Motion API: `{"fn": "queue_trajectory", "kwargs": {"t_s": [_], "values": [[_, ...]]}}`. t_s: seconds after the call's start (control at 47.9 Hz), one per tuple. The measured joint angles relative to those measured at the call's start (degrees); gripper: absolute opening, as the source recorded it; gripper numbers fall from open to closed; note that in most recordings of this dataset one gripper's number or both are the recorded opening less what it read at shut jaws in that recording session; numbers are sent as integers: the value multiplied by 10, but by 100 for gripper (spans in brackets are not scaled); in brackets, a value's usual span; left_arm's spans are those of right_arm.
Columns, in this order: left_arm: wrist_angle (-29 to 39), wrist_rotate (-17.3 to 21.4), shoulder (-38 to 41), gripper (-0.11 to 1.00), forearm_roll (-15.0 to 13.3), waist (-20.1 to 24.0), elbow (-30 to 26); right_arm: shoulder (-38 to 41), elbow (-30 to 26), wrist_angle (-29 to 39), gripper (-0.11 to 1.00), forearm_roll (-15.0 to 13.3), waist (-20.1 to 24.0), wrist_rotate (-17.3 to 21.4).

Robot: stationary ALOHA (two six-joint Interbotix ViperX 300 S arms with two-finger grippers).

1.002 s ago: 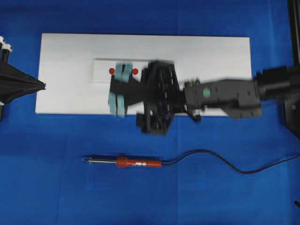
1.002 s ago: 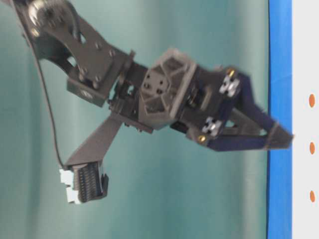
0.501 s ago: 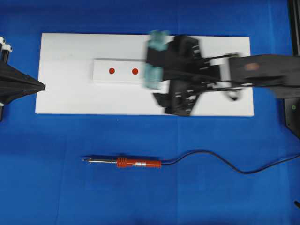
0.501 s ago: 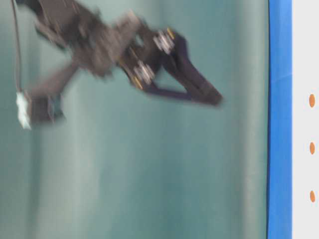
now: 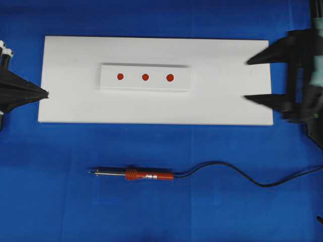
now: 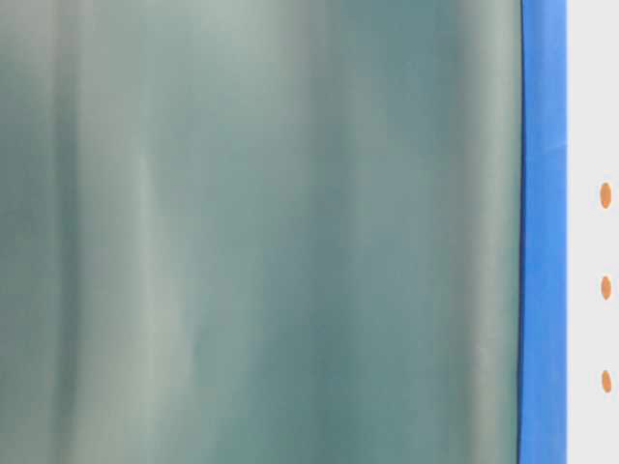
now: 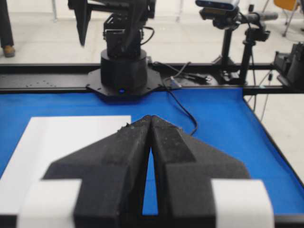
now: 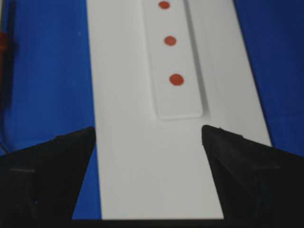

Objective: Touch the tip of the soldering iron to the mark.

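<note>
I see the orange-handled soldering iron with its thin silver shaft (image 5: 135,174) lying untouched on the blue counter (image 5: 60,201), just below the white board (image 5: 227,101). Right jaws (image 5: 258,79) gape wide; left jaws (image 7: 150,142) are pressed together. Its trailing black cord (image 5: 237,174) could drag the tip off the red marks (image 5: 145,77).

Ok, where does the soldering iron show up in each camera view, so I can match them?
Overhead: soldering iron lies on the blue cloth below the white board, tip pointing left.
Table-level: not in it.
Left wrist: not in it.
Right wrist: only a dark red sliver of the handle at the left edge.
Shared landmark: the three red dots.
</note>
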Motion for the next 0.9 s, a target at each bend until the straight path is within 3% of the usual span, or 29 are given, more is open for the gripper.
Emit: {"fn": "queue_trajectory", "kwargs": {"t_s": [0.167, 0.48, 0.898], "values": [[0, 0, 0, 0, 0, 0, 0, -85, 54, 0, 77, 1, 0, 0], [0, 0, 0, 0, 0, 0, 0, -140, 135, -48, 77, 1, -7, 1], [0, 0, 2, 0, 0, 0, 0, -142, 149, -66, 77, 1, -13, 1]]}}
